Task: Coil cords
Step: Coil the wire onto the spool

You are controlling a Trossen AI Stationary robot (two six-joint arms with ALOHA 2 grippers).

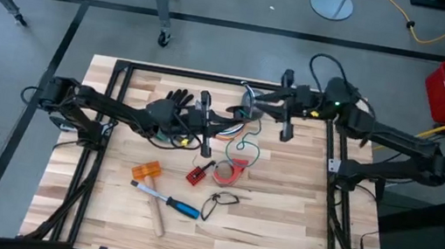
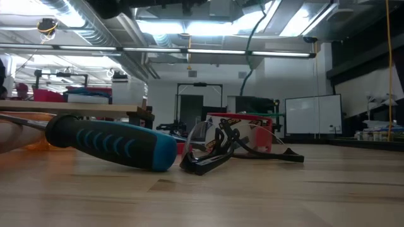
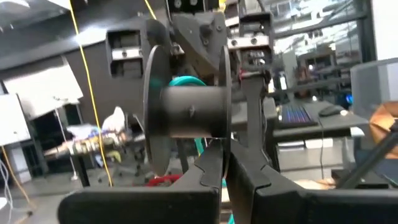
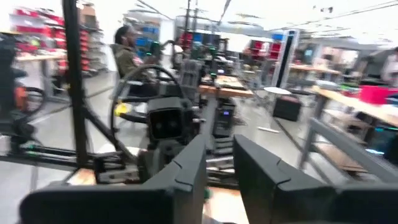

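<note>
Wooden counter (image 1: 280,213) | my left tool (image 3: 225,163) closed by spool (image 3: 189,112); right tool (image 4: 219,163) parted, empty | step: winding cords (image 1: 246,146) | next: regrasp slack

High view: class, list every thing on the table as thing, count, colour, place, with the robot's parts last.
glove: one, black, far side, under left arm
cords: one loose bundle, thin, centre
spool: one, black with teal winding, before left pincer
tape: one, red, centre
block: one, orange, near-left
tool: one, blue-black handle, near side
stick: one, wooden, by tool
glasses: one, black-framed, right of tool
left pincer: shut
right pincer: open
</note>
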